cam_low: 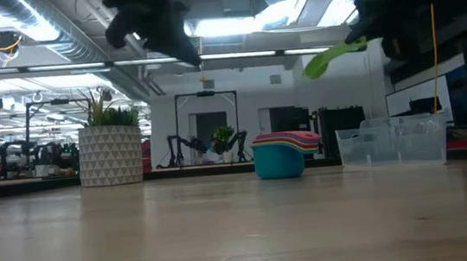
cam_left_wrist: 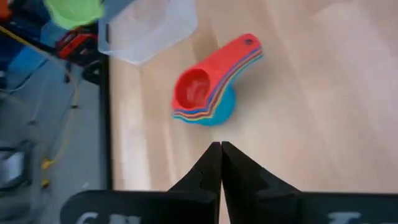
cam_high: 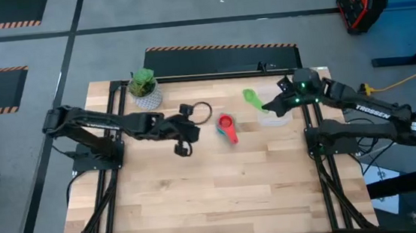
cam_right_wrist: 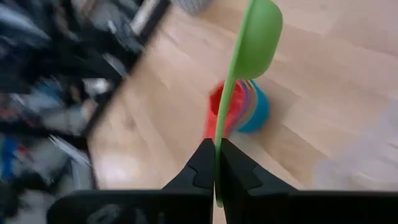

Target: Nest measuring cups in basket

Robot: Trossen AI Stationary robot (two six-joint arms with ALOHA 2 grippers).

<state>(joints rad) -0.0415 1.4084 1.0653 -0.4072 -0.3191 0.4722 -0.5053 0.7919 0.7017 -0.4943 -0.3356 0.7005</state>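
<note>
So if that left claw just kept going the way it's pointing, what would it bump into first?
Probably the stack of nested bright plastic measuring cups, red one on top: it lies straight ahead of the shut left gripper. The gripper seems raised above the table, so it might pass over.

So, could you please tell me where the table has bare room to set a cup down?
The whole near half of the table is bare wood. The far strip is crowded: plant, left pincer, stacked cups, and the basket under the right pincer, shut on the green cup.

green cup [cam_right_wrist: 258, 37]; red-topped stack [cam_left_wrist: 208, 93]; seemingly clear basket [cam_low: 394, 141].
</note>
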